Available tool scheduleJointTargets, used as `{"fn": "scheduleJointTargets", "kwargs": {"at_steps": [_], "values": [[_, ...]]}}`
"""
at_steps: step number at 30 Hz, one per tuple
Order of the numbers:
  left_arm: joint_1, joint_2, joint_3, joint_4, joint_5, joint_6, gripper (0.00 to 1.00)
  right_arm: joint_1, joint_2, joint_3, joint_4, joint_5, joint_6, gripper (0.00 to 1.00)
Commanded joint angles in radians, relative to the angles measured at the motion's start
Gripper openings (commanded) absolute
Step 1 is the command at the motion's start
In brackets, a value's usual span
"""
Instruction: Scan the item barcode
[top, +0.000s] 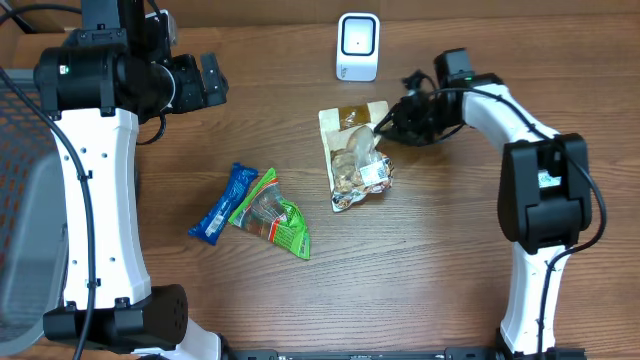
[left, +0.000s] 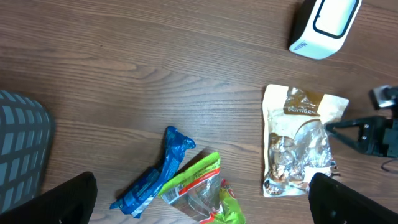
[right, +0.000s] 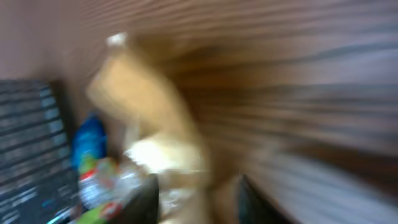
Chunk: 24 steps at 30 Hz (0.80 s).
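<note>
Nut pouch, frame ctr — prob. light, crinkly, slippery; take by stiff top seam. Right claw at its edge, can't tell if clamped; left claw wide apart.

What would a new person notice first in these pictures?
A tan snack bag lies in the centre, the right end effector at its upper corner. A white barcode scanner stands beyond it; a blue wrapper and a green packet lie to its left.
</note>
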Motion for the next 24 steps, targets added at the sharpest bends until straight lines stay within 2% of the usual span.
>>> {"fn": "scheduleJointTargets", "kwargs": {"at_steps": [1, 4, 5, 7, 9, 11, 20, 24], "values": [[-0.001, 0.001, 0.014, 0.000, 0.003, -0.006, 1.00, -0.012, -0.009, 0.046, -0.045, 0.149, -0.071, 0.58], [0.000, 0.001, 0.014, 0.000, 0.003, -0.006, 1.00, -0.014, -0.010, 0.135, -0.161, 0.167, -0.150, 0.63], [0.000, 0.002, 0.014, 0.000, 0.003, -0.006, 1.00, -0.014, -0.010, 0.181, -0.224, 0.174, -0.174, 0.70], [0.000, 0.002, 0.014, 0.000, 0.003, -0.006, 1.00, -0.014, -0.010, 0.216, -0.293, 0.174, -0.201, 0.78], [0.000, 0.002, 0.014, 0.000, 0.003, -0.006, 1.00, -0.014, -0.010, 0.217, -0.333, 0.173, -0.200, 0.92], [0.000, 0.002, 0.014, 0.000, 0.003, -0.006, 1.00, -0.011, -0.008, 0.199, -0.361, 0.172, -0.200, 0.99], [0.000, 0.001, 0.014, 0.000, 0.003, -0.006, 0.99, 0.009, -0.007, 0.025, -0.311, -0.003, -0.201, 1.00], [0.000, 0.002, 0.014, 0.000, 0.003, -0.006, 1.00, 0.035, -0.007, 0.011, -0.282, -0.059, -0.200, 0.98]]}}
